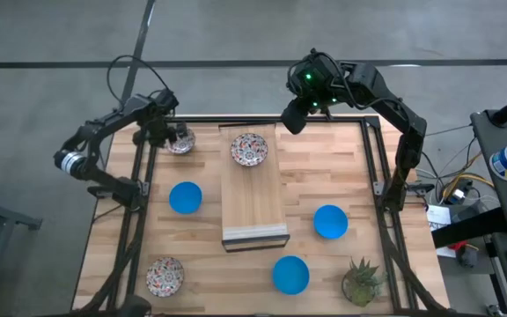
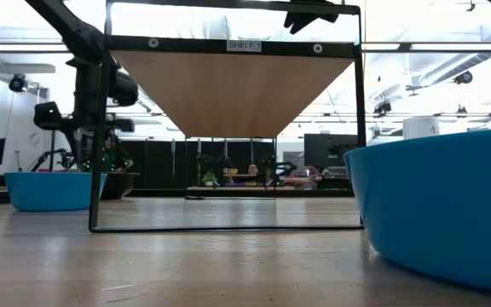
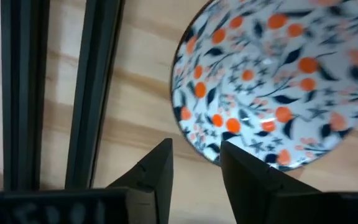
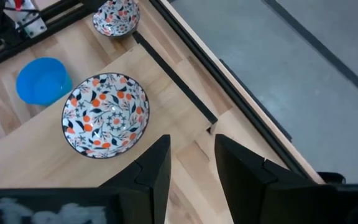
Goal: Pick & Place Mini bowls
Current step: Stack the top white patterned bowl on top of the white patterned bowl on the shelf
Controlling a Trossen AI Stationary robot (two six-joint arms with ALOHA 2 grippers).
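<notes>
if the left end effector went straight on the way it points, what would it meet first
Most likely the near rim of the patterned bowl; the left end effector is open just short of it, though depth is hard to judge.

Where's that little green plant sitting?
From above, the plant stands at the table's near right corner, just right of a blue bowl.
</notes>
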